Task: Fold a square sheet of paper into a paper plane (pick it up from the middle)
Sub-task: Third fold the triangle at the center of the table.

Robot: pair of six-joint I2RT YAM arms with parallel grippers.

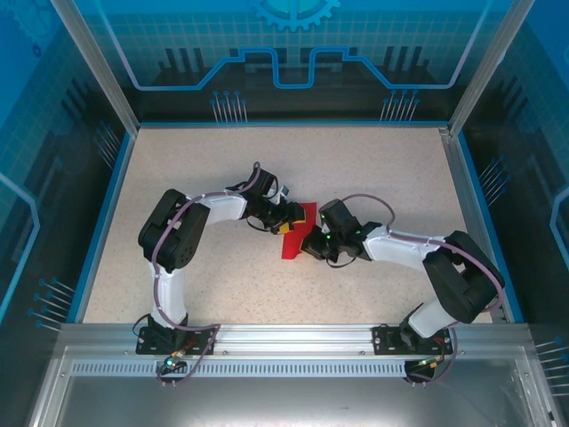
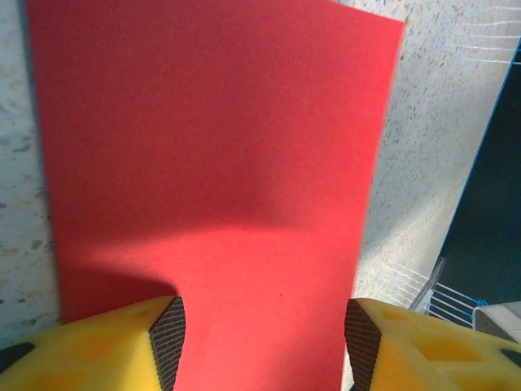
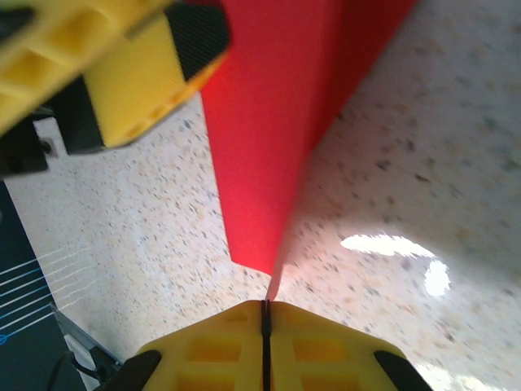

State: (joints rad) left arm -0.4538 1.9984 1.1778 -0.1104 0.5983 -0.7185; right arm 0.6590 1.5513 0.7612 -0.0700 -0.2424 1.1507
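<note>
The square sheet of paper (image 1: 300,229) is bright red and lies mid-table between both grippers. It looks folded double into a rectangle, not into a paper plane. In the right wrist view the sheet (image 3: 269,122) rises off the table, and its thin lower corner runs into the seam of my right gripper (image 3: 265,314), which is shut on it. My left gripper (image 2: 264,346) is open, with one dark pad over the red sheet (image 2: 220,163) and the other at its edge, without pressing it. One yellow finger of the left gripper (image 3: 122,73) sits against the sheet's far end.
The speckled tabletop (image 1: 204,160) is bordered by a blue rim and metal frame posts (image 1: 462,160). Both arms reach inward from the near edge and meet at the centre (image 1: 298,233). Blue panel walls stand behind and at the sides.
</note>
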